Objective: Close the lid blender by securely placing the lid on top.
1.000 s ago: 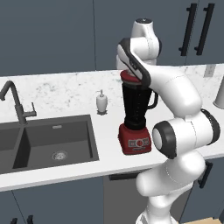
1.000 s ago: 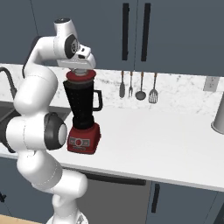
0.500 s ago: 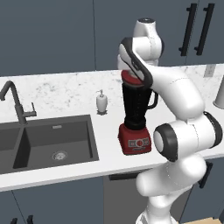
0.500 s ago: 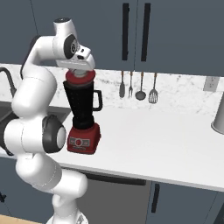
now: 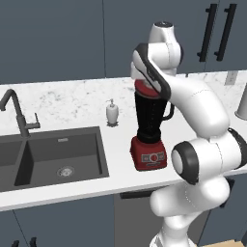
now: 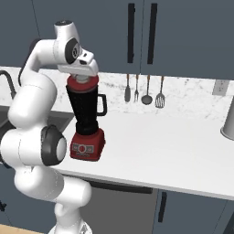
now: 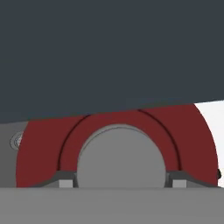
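At the left of the left base view, a dark metal faucet (image 5: 17, 113) curves over a matte black double sink (image 5: 48, 157) set in the speckled white stone counter (image 5: 67, 99). Right of it stands a small white soap dispenser (image 5: 112, 113). In the centre rises the blender (image 5: 150, 126): a tall smoky translucent jar with a side handle on a glossy red boxy base. The lid (image 5: 144, 89), a red disc with a grey knob, sits on the jar rim, upper centre. The gripper (image 7: 119, 181) straddles the knob, its fingertips (image 7: 64, 183) spread wide on either side, clamping it. To finish well, I judge the lid should be pressed straight down, kept level, then released without dragging it. At the right of the right base view, steel utensils (image 6: 146, 89) hang on the wall
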